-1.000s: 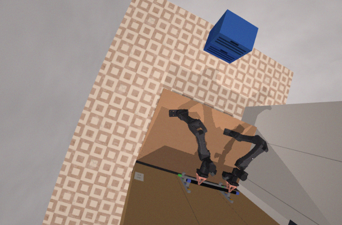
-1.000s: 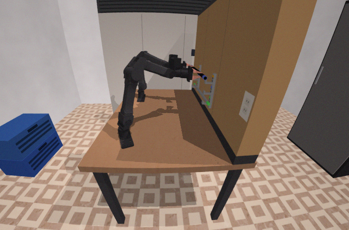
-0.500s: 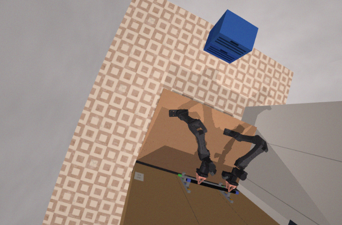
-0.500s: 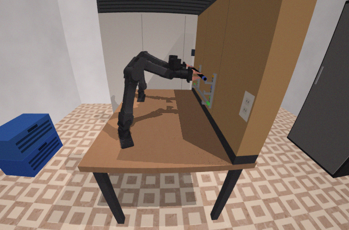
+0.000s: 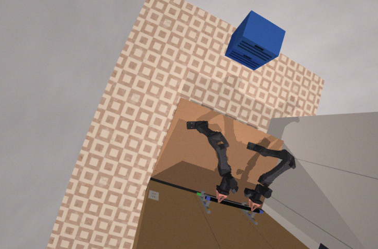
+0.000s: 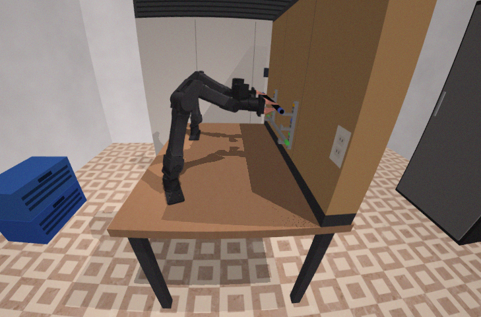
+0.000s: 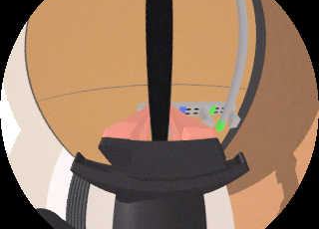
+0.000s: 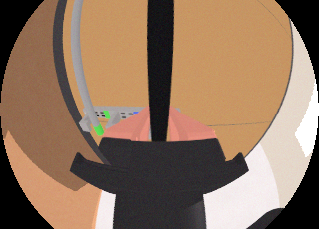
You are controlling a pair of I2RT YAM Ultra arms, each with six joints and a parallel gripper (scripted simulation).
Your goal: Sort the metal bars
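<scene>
A black bar (image 5: 236, 204) (image 6: 277, 107) (image 7: 159, 50) (image 8: 160, 50) with blue ends hangs roughly level between both grippers, in front of the rack (image 6: 290, 146), close to the tips of its top arms. My left gripper (image 5: 253, 207) (image 7: 159, 109) is shut on it near one end, my right gripper (image 5: 220, 199) (image 8: 159, 110) near the other. A grey bar (image 6: 278, 129) (image 7: 242, 50) (image 8: 75, 45) with green ends lies on the lowest rack arms, under the green labels. The middle arms carry blue labels and hold nothing. The top labels are orange. The exact gap between the black bar and the top arms cannot be told.
The rack is fixed to the brown wall (image 6: 322, 74) above the back of the table (image 5: 195, 140) (image 6: 210, 209). A socket plate (image 5: 153, 195) (image 6: 340, 145) is on the wall beyond the rack's right side. A blue cabinet (image 5: 262, 32) (image 6: 28, 209) stands off the table.
</scene>
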